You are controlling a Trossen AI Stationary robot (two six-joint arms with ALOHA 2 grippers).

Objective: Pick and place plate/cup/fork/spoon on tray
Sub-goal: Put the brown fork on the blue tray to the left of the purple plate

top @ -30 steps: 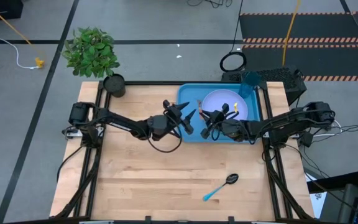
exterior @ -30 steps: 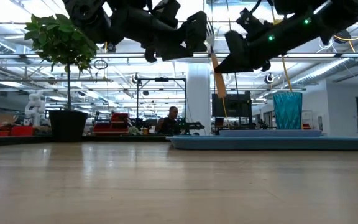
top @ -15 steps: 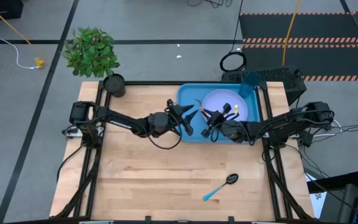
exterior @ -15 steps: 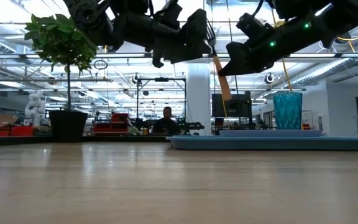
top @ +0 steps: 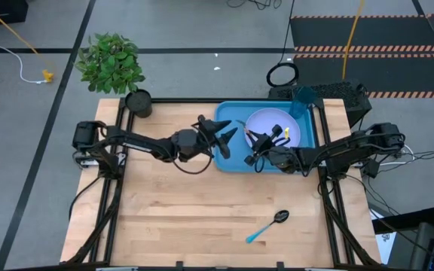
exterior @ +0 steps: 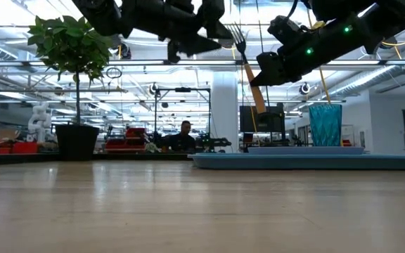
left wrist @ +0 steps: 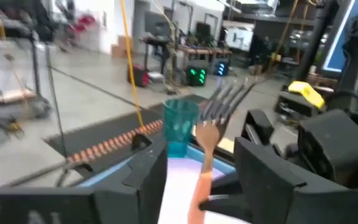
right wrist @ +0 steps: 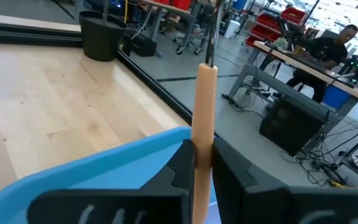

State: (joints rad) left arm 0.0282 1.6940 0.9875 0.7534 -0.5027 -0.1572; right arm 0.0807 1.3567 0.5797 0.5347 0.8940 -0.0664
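Observation:
My right gripper [top: 253,143] is shut on the orange-handled fork [exterior: 248,67] and holds it in the air over the left part of the blue tray [top: 255,105]. My left gripper [top: 221,138] is open and empty, in the air just left of the fork, above the tray's left rim. The lavender plate [top: 277,124] lies flat in the tray. The teal cup [top: 303,102] stands upright at the tray's far right corner. The blue-handled spoon [top: 267,226] lies flat on the wood near the table's front edge. My right gripper pinches the fork's orange handle [right wrist: 202,134] between its two fingers, about midway along it. The fingers come from the table's right, roughly level, and lie across the handle. The fork is lifted clear and stands nearly upright, slightly tilted, tines [exterior: 239,34] up.
A potted green plant [top: 111,64] with a black pot [top: 138,102] stands at the table's far left corner. Bare wood lies between the tray and the spoon and over the table's left half. A person sits at a bench in the room beyond.
My left gripper has risen a little beside the fork's tines, so the tines now stand free. The fork has stayed in my right gripper over the tray, nearly upright.

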